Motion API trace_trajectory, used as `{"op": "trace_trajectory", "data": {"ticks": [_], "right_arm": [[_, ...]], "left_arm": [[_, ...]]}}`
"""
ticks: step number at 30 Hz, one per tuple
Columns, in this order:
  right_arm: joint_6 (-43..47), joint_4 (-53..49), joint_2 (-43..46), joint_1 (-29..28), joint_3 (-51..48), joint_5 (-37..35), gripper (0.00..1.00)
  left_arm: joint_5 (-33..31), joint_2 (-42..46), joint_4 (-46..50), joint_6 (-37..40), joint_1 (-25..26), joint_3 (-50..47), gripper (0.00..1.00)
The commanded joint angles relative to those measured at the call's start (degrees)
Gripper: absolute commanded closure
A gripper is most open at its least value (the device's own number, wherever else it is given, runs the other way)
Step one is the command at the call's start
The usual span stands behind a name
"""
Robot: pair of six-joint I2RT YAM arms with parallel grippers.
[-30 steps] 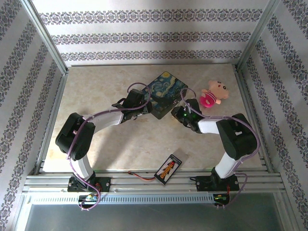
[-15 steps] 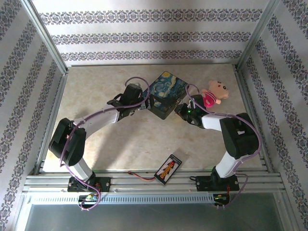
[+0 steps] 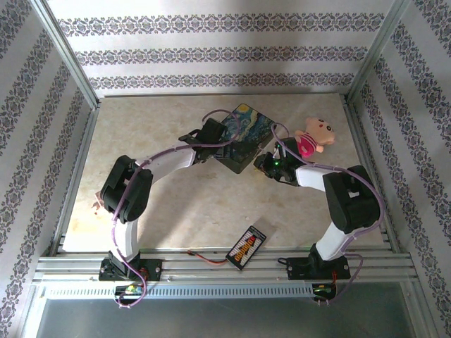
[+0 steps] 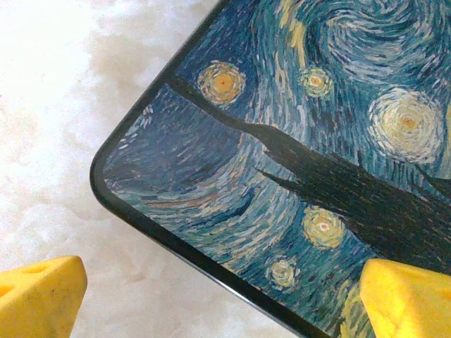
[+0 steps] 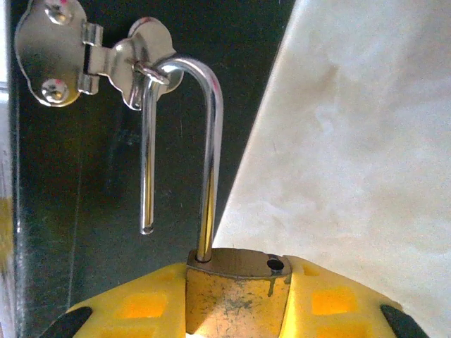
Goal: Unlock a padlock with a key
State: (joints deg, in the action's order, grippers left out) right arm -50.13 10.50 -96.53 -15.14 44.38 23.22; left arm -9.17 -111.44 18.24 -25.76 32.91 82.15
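Observation:
The brass padlock (image 5: 232,282) sits between the yellow fingers of my right gripper (image 5: 236,313), which is shut on its body. Its silver shackle (image 5: 211,141) stands open: one leg is in the body, and the free leg hangs through the metal hasp (image 5: 84,56) on the dark box side. From above, the right gripper (image 3: 266,165) is at the near edge of the Starry Night box (image 3: 248,130). My left gripper (image 4: 225,299) is open and hovers over a corner of the box lid (image 4: 296,141), holding nothing. I cannot make out the key.
A pink plush toy (image 3: 312,138) lies right of the box. A black strip with coloured marks (image 3: 246,247) lies near the front edge. A small pale thing (image 3: 95,204) sits by the left arm's elbow. Metal frame posts and patterned walls ring the table.
The left gripper has opened and shifted toward the back, onto the box's left corner, with its elbow swinging in. The right gripper has kept its hold on the padlock and barely moved.

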Motion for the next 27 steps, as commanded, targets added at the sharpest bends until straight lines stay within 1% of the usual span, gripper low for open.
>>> {"op": "trace_trajectory", "data": {"ticks": [1, 5, 9, 12, 16, 22, 24, 27], "right_arm": [[2.5, -3.8, 3.6, 0.2, -1.1, 2.1, 1.0], [3.2, -6.0, 5.2, 1.4, -2.6, -0.4, 1.0], [2.1, -3.5, 4.8, 3.3, -3.6, -1.9, 1.0], [-0.5, 1.0, 2.8, 3.4, -3.2, -2.0, 1.0], [-6.9, 10.6, -0.1, 3.1, -4.2, -2.4, 1.0], [-14.5, 21.2, -1.6, 2.5, -6.3, -6.5, 1.0], [-16.0, 23.9, -1.5, 2.4, -7.0, -7.8, 1.0], [-17.1, 25.2, -0.6, 2.3, -7.7, -10.1, 1.0]], "left_arm": [[-6.4, -3.7, 8.9, 2.7, -0.7, -0.4, 0.0], [-7.2, -4.5, 9.8, 2.3, -1.8, -0.8, 0.03], [-7.4, -4.4, 9.8, 2.1, -1.9, -1.4, 0.04], [-6.3, -4.3, 9.6, 1.8, -2.0, -1.6, 0.05], [-6.0, -4.1, 9.4, 1.5, -1.9, -2.2, 0.06], [-5.4, -3.4, 8.6, 1.1, -2.0, -4.1, 0.07], [-5.4, -3.5, 8.4, 0.9, -1.9, -4.5, 0.07], [-5.2, -3.8, 8.3, 0.8, -2.0, -4.6, 0.07]]}}
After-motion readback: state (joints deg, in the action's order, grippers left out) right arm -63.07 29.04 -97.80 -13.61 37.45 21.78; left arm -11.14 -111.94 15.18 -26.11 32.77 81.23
